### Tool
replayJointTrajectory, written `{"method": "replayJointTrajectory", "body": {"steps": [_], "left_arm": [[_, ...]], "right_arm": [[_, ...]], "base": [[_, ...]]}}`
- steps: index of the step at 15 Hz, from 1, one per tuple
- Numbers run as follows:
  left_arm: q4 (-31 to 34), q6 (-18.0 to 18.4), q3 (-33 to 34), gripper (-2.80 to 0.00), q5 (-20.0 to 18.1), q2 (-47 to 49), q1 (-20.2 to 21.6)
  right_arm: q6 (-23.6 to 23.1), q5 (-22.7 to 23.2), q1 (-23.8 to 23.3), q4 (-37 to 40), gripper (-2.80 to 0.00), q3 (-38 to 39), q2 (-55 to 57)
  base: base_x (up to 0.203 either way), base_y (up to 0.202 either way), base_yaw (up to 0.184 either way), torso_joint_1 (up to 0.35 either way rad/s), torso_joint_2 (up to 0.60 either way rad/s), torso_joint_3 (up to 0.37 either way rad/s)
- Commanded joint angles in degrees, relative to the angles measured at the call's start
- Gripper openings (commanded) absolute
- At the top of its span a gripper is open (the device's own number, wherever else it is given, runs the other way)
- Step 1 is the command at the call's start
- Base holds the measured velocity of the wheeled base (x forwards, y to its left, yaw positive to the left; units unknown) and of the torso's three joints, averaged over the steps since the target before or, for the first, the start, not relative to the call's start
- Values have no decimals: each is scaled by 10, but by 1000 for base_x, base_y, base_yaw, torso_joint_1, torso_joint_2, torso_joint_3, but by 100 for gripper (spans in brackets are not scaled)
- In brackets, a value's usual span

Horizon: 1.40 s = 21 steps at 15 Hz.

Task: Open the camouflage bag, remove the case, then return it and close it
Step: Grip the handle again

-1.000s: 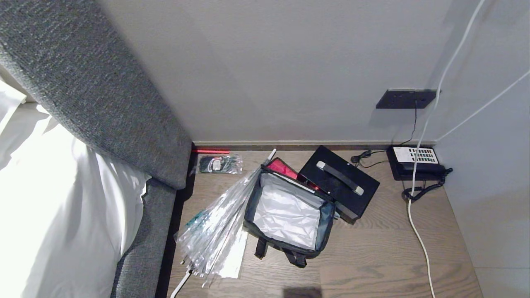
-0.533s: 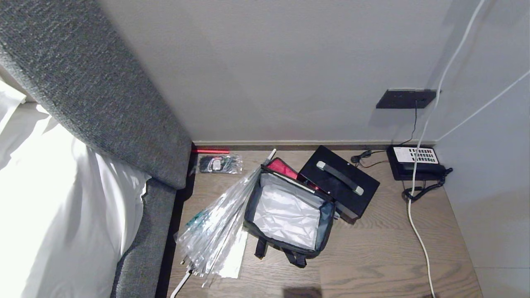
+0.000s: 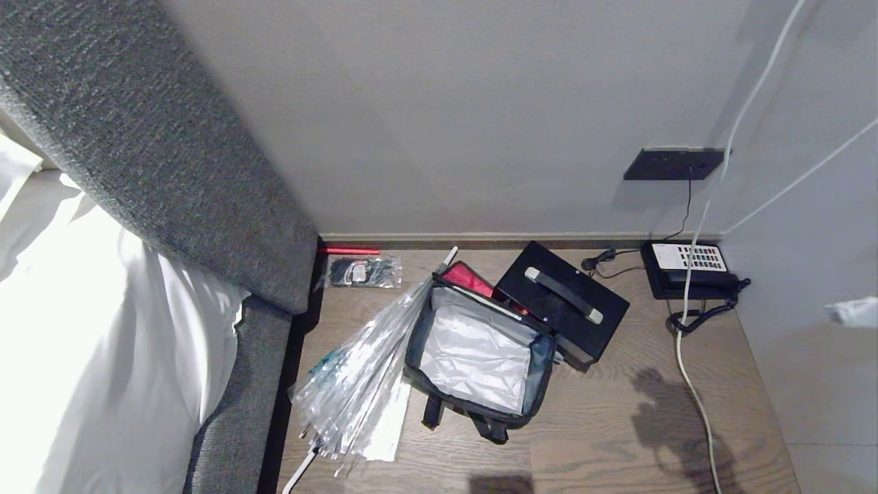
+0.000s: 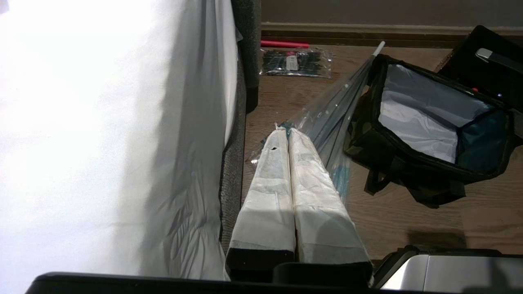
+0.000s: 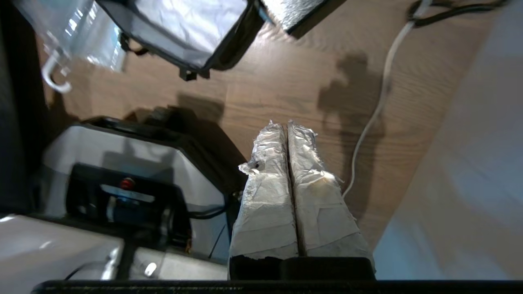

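Note:
The camouflage bag (image 3: 477, 357) stands open on the wood floor, its silvery-white lining bare and nothing showing inside. Its camouflage side (image 4: 359, 134) shows in the left wrist view. A black case (image 3: 562, 298) with a silver handle lies on the floor behind the bag's right corner, outside it. My right gripper (image 3: 840, 313) pokes in at the far right edge, well right of the bag, with its white-wrapped fingers (image 5: 300, 171) pressed together and empty. My left gripper (image 4: 286, 130) hangs shut and empty beside the bed, over the umbrella's plastic.
A clear plastic-wrapped umbrella (image 3: 357, 384) leans along the bag's left side. A bed (image 3: 103, 329) with a grey headboard fills the left. A phone (image 3: 689, 269) and white cable (image 3: 693, 391) lie at right by the wall. My own base (image 5: 122, 183) is left of the right gripper.
My right gripper has swung up into the head view at the right edge, and its shadow now falls on the floor right of the bag. Bag, case and left arm are still.

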Motion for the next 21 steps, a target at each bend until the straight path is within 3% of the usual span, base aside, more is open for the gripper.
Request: {"method": "replayJointTrajectory", "body": {"steps": [1,5,6,8,11,12,14,16,18,21], "left_arm": [[0,0,0,-280,0,1,0],[-1,0,0,-280,0,1,0],[0,0,0,-280,0,1,0],[0,0,0,-280,0,1,0],[0,0,0,-280,-1,1,0],[0,0,0,-280,0,1,0],[0,0,0,-280,0,1,0],[0,0,0,-280,0,1,1],[0,0,0,-280,0,1,0],[0,0,0,-280,0,1,0]], "right_arm": [[-4,1,11,-81,-280,46,107],[4,-17,58,-383,-280,180,242],[16,-28,71,-422,0,192,285],[42,-79,100,-468,0,192,363],[44,-234,122,-605,0,158,454],[7,-283,140,-662,0,141,480],[-98,-425,181,-753,0,131,524],[-148,-558,221,-780,0,149,553],[-170,-587,253,-806,0,142,581],[-261,-592,253,-855,0,130,592]], "base": [[0,0,0,0,0,0],[0,0,0,0,0,0],[0,0,0,0,0,0],[0,0,0,0,0,0],[0,0,0,0,0,0],[0,0,0,0,0,0],[0,0,0,0,0,0],[0,0,0,0,0,0],[0,0,0,0,0,0],[0,0,0,0,0,0]]}}
